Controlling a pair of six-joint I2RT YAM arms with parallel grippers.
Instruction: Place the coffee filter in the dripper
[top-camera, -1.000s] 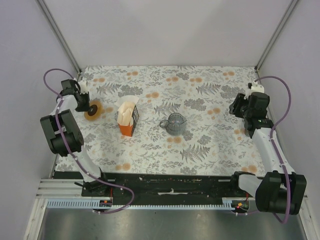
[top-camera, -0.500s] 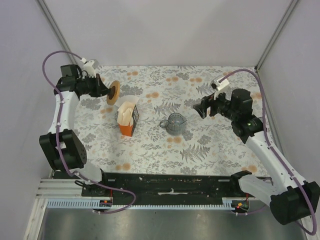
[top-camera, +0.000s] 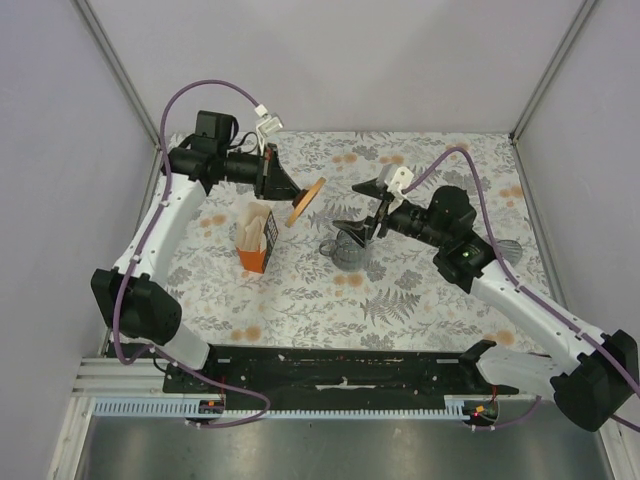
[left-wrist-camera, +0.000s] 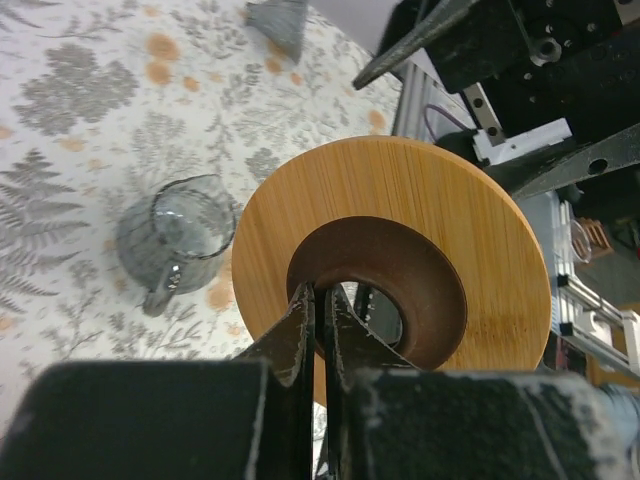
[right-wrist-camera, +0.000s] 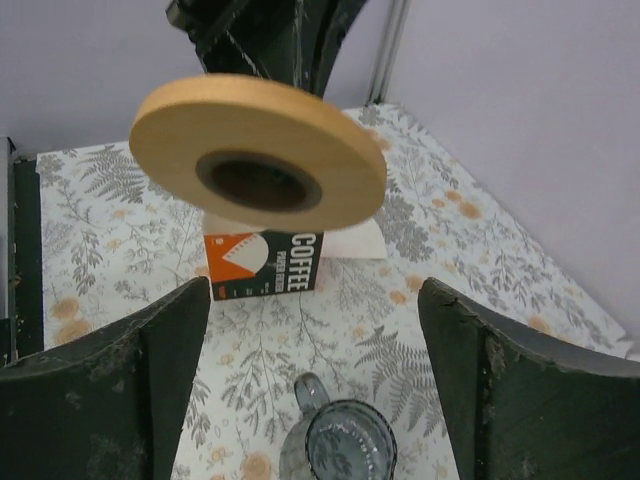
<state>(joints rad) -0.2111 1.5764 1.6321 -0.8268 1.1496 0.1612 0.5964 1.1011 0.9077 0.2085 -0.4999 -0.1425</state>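
My left gripper (top-camera: 283, 190) is shut on the inner rim of a wooden ring (top-camera: 307, 201) and holds it in the air above and left of the glass jug. In the left wrist view the fingertips (left-wrist-camera: 322, 295) pinch the ring's (left-wrist-camera: 420, 210) brown inner edge. Cream-white coffee filters (top-camera: 256, 222) stick out of an orange and black box (top-camera: 254, 250). The smoky-grey dripper (top-camera: 506, 248) lies at the right, partly behind my right arm; it also shows in the left wrist view (left-wrist-camera: 278, 22). My right gripper (top-camera: 358, 208) is open and empty above the jug, facing the ring (right-wrist-camera: 258, 150).
A clear glass jug with a handle (top-camera: 350, 247) stands mid-table, below my right gripper (right-wrist-camera: 315, 290); it shows in the right wrist view (right-wrist-camera: 345, 450) and the left wrist view (left-wrist-camera: 175, 240). The filter box (right-wrist-camera: 262, 265) stands left of the ring. Walls enclose the flowered table (top-camera: 420, 300).
My left arm has swung right from the far left edge, carrying the wooden ring over the filter box toward the middle. My right arm has reached left, over the jug.
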